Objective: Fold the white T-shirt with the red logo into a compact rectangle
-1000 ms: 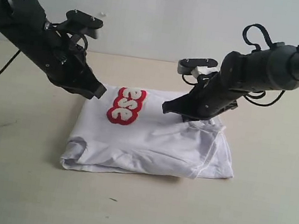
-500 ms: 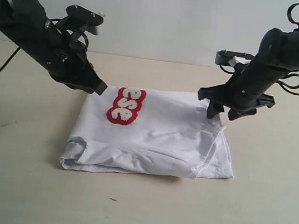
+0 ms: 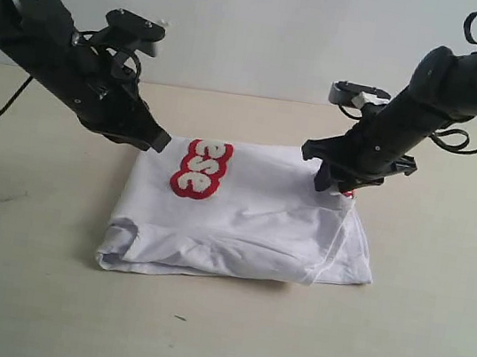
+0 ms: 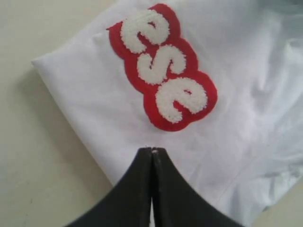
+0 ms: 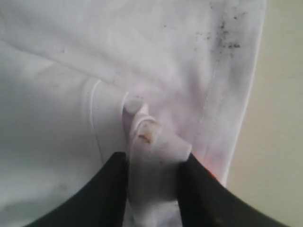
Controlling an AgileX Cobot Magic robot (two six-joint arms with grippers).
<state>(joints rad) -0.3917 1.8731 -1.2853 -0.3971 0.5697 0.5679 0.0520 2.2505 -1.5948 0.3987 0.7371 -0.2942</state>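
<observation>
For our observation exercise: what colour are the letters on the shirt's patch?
White, on the red logo; clearest in the left wrist view.

pale table, one folded shirt

a smooth beige table (image 3: 428,351) fills the exterior view up to a pale wall (image 3: 271,22) at 12 o'clock. directly on it, about the middle, lies the white t-shirt (image 3: 249,225), folded into a rough rectangle, rumpled at its 3 and 7 o'clock edges. its red logo (image 3: 201,168) sits toward 11 o'clock of the cloth. on the bare top, a thin dark streak (image 3: 2,200) lies at 9 o'clock of the shirt and a tiny dark speck (image 3: 180,318) at 6 o'clock.
</observation>
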